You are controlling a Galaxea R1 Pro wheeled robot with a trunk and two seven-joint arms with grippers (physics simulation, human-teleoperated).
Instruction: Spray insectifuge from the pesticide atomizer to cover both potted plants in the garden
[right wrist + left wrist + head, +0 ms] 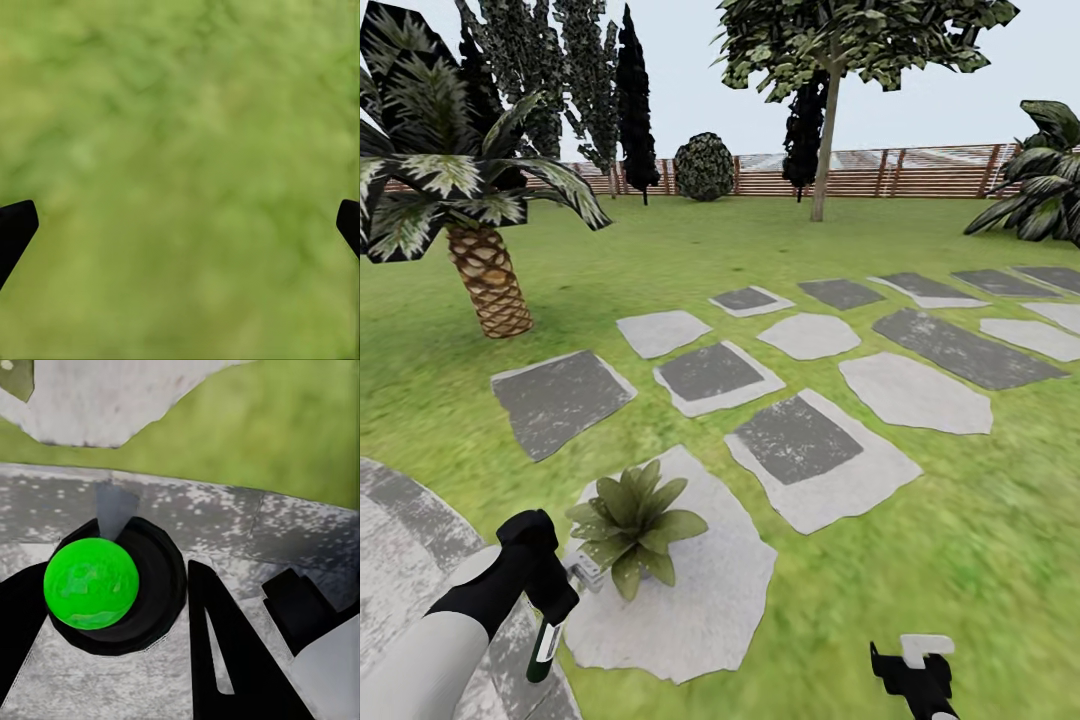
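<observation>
One pesticide atomizer [547,640] clamped in left end effector [545,585], beside potted plant [632,522]; right end effector [180,225] spread, empty.

left arm [420,665]: pale grey sleeve, black wrist | left hand [550,590]: black | right hand [920,680]: black, white block

Lawn [980,560] — pale paving slab [700,610] bearing one potted plant [632,522].

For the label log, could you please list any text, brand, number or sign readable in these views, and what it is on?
None can be read.
The pesticide atomizer, held in the left end effector, has a pale label patch, too small and blurred to show any letters.
The wooden fence, stepping stones and potted plant carry no writing.
</observation>
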